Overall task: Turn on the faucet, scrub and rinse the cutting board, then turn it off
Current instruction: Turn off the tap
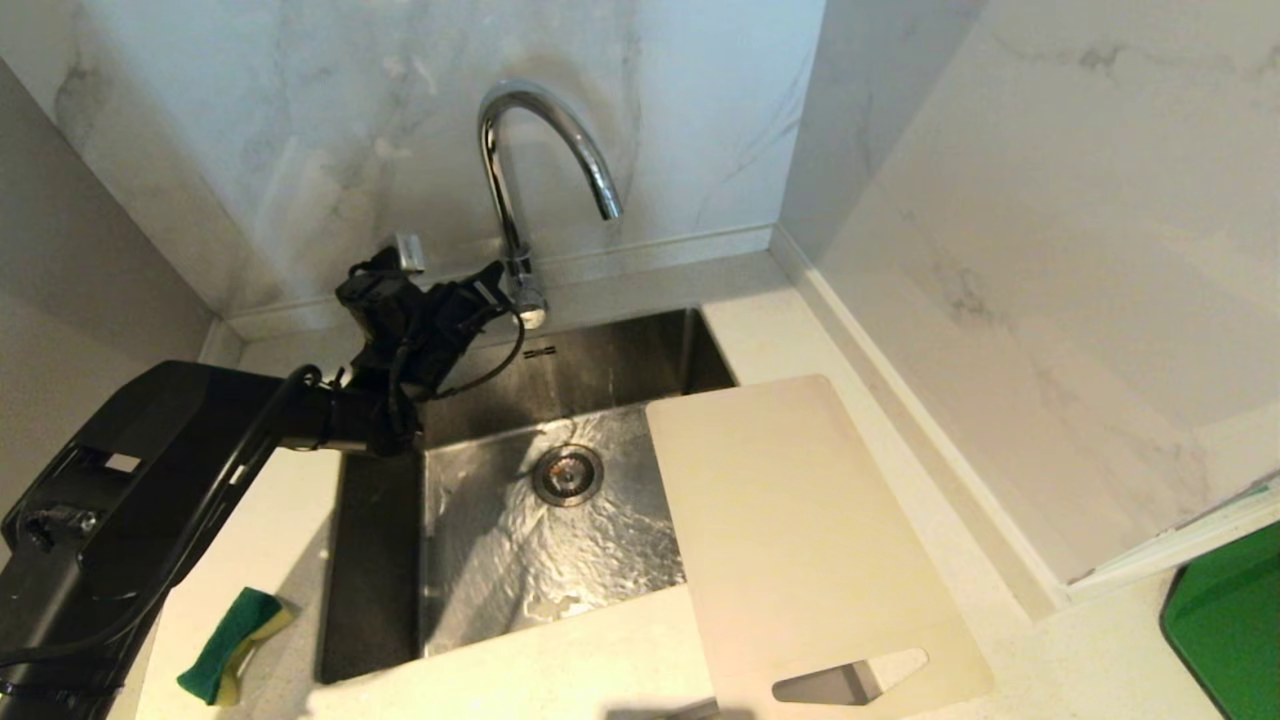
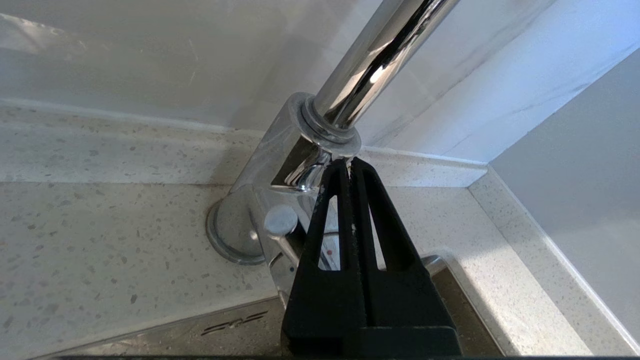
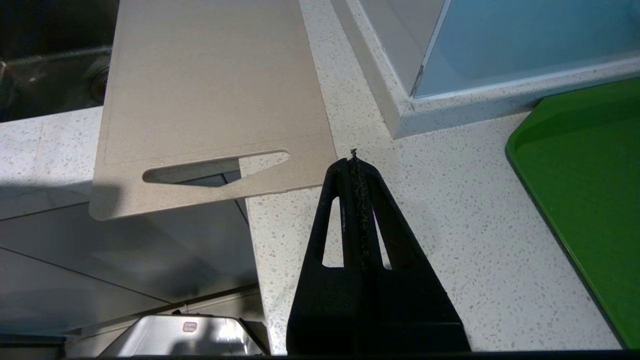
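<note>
Left tool [image 1: 497, 283], clenched, at the faucet [image 1: 545, 150] base in the upper centre, apparently about to nudge its lever; cutting board [image 1: 800, 530] waits lower right over the sink [image 1: 380, 560].

Bright, even light; glare streaks the faucet [image 1: 520, 150], soft shadows darken the sink [image 1: 370, 560].

The head camera looks down over the sink [image 1: 560, 500]. The left wrist camera sits close behind its hand [image 2: 345, 165], facing the faucet [image 2: 300, 165]; both views share the faucet.
</note>
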Available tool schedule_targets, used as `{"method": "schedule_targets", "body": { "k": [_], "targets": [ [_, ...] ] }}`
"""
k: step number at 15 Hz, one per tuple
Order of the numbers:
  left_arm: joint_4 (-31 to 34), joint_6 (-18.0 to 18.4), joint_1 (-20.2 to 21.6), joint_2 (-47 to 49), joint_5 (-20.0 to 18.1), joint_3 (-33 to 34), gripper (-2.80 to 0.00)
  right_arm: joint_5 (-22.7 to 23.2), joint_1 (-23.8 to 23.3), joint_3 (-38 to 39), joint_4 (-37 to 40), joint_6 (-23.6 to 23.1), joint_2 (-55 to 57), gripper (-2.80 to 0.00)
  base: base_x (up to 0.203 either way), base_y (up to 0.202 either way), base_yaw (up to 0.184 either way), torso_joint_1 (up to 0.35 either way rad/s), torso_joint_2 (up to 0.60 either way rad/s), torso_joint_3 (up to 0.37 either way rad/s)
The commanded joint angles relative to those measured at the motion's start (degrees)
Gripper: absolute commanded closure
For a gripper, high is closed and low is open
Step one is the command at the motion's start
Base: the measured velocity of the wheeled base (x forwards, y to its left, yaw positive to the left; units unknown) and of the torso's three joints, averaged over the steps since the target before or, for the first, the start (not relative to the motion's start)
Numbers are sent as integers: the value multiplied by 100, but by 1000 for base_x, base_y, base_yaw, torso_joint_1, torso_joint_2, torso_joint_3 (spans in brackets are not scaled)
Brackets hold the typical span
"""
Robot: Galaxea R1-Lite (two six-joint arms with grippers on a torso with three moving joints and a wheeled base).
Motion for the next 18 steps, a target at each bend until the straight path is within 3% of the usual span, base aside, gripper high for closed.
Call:
{"method": "schedule_targets", "body": {
  "k": [1,6,14,18],
  "targets": [
    [13,-21,10,66,22,-85,0,4,3,9,0,-5,0,0,0,0,0,0,0,0],
    [4,-21,-67,-153,29,91,0,4,3,9,0,-5,0,0,0,0,0,0,0,0],
    [-447,-49,-299,-2051,-50,2102,0,11,3,9,0,4,0,0,0,0,0,0,0,0],
    [-490,-27,-173,-2917,-59,2967,0,4,3,9,0,4,0,0,0,0,0,0,0,0]
  ]
}}
